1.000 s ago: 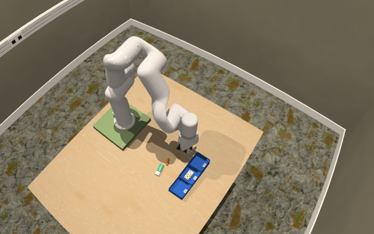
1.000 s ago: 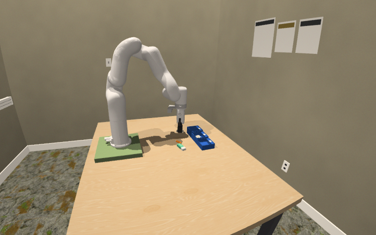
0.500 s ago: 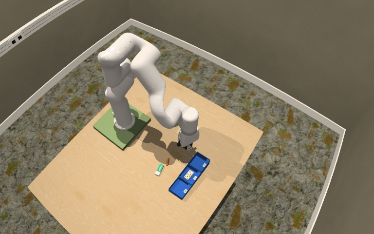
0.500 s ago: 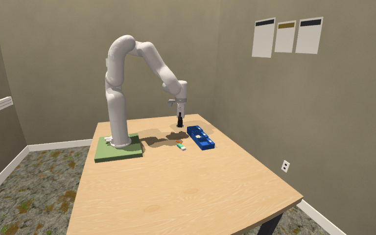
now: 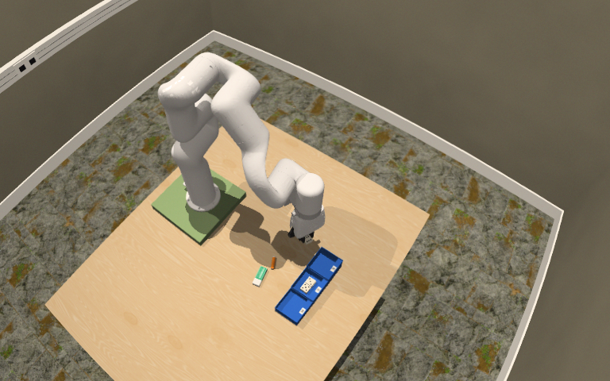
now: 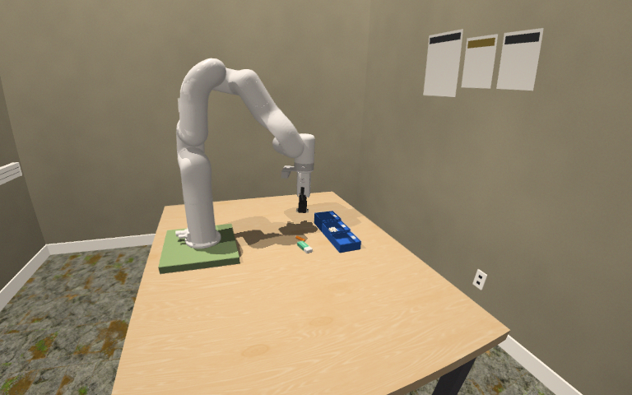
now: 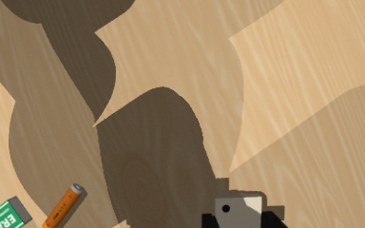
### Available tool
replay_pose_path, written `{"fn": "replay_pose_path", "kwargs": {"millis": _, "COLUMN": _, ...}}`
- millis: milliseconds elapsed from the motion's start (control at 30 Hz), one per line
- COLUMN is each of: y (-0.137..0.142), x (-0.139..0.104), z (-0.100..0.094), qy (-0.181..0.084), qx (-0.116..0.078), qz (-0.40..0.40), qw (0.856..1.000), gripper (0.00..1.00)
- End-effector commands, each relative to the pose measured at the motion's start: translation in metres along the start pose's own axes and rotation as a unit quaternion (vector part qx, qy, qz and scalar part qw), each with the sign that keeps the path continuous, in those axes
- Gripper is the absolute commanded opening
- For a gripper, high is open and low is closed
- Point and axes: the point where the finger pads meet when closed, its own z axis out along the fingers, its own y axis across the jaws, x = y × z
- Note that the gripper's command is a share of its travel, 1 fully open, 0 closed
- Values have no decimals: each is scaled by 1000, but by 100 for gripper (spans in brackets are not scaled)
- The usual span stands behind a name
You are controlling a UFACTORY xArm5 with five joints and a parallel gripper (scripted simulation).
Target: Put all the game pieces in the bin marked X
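Blue three-compartment bin (image 5: 282, 309): middle compartment holds one spotted game piece (image 5: 307, 284); which compartment bears the X cannot be read. Gripper (image 5: 302, 237): jaws closed on a pale die (image 7: 239, 209), one black pip showing, carried above the table (image 5: 157, 302) just beside the bin's far end, wrist pointing straight down, delivery judged pending. Eraser (image 5: 260, 275) and battery (image 5: 272, 262): on the table, to remain.

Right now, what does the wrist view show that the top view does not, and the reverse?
Both views show the pale die, one black pip visible in the wrist view, clamped in the gripper. Only the top view shows the blue bins, with a domino in the middle one, and the green base plate. Both show the orange battery and the green eraser.
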Motion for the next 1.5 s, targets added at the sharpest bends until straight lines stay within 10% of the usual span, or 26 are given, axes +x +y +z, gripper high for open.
{"fn": "replay_pose_path", "kwargs": {"millis": 0, "y": 1, "x": -1, "z": -3, "qy": -1, "qx": -1, "qz": 0, "qw": 1000, "gripper": 21}}
{"fn": "replay_pose_path", "kwargs": {"millis": 500, "y": -32, "x": -59, "z": -4, "qy": -2, "qx": -1, "qz": 0, "qw": 1000, "gripper": 21}}
{"fn": "replay_pose_path", "kwargs": {"millis": 800, "y": -53, "x": -96, "z": -4, "qy": -2, "qx": -1, "qz": 142, "qw": 990, "gripper": 21}}
{"fn": "replay_pose_path", "kwargs": {"millis": 1200, "y": -72, "x": -129, "z": -4, "qy": -4, "qx": -3, "qz": 288, "qw": 957, "gripper": 21}}
{"fn": "replay_pose_path", "kwargs": {"millis": 1467, "y": -72, "x": -129, "z": -4, "qy": -4, "qx": -3, "qz": 413, "qw": 911, "gripper": 21}}
